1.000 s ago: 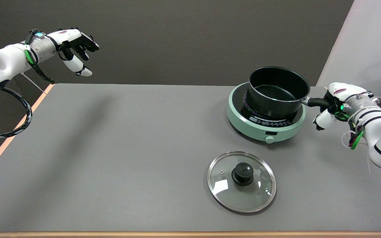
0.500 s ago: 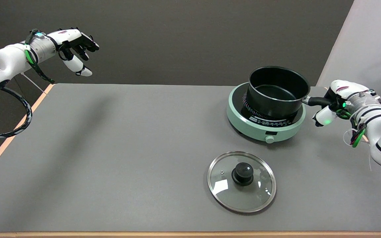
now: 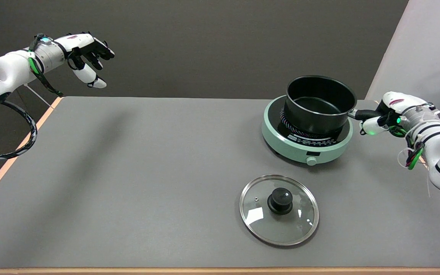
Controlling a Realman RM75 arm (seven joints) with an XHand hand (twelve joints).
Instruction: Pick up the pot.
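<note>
Your right hand (image 3: 385, 114) was wrapped around the outer end of the handle (image 3: 363, 114), with fingers over the top and the thumb pressed up from beneath. Treat this as a grip on the handle; how tightly it held cannot be read from this view.

The pot (image 3: 319, 105) stood upright on the hob (image 3: 306, 131), near the table's (image 3: 128, 172) far right corner. The pot lay directly to the left of the hand. Its handle ran roughly parallel to the far edge, pointing toward the right edge, so the long axis led straight from the hand to the pot wall. The right hand was the only hand near it; the left hand (image 3: 88, 51) hung in the air beyond the far left corner, well apart.

Judged from this layout, the lift would load the hand at one end of a long lever, so the pot could droop or roll about the handle unless the grip was firm.

The lid (image 3: 279, 209) lay flat nearer the front edge, apart from the hob. The table top was a plain grey sheet with an orange rim. A dark wall stood behind it, with a pale panel to the right.
</note>
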